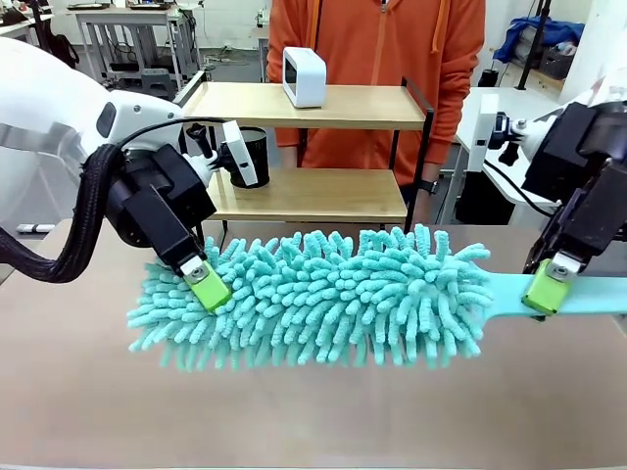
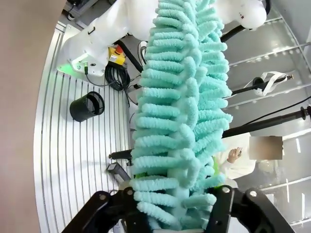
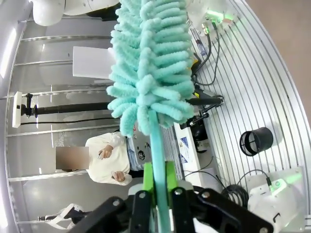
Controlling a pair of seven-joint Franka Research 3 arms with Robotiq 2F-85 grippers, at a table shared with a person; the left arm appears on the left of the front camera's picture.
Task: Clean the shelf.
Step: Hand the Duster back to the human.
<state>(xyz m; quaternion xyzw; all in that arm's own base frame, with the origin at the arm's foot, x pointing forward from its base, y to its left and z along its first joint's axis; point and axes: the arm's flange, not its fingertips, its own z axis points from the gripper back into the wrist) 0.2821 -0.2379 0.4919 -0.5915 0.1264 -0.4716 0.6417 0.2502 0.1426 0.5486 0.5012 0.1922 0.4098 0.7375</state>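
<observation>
The shelf (image 1: 312,196) stood at the table's far side, rigid wood and metal. In front, the duster (image 1: 313,299) looked light and floppy, best gripped by its stiff handle (image 1: 588,294). The right gripper (image 1: 549,286) was clamped on that handle; the left gripper (image 1: 208,286) pinched the fluffy tip.

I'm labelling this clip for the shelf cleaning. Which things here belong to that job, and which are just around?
Part of the job:
- shelf
- duster, handle in the right pincer, fluffy end between the left pincer's pads

Just around:
- white box, top board
- black cup, lower board; may need moving
- person behind the shelf
</observation>
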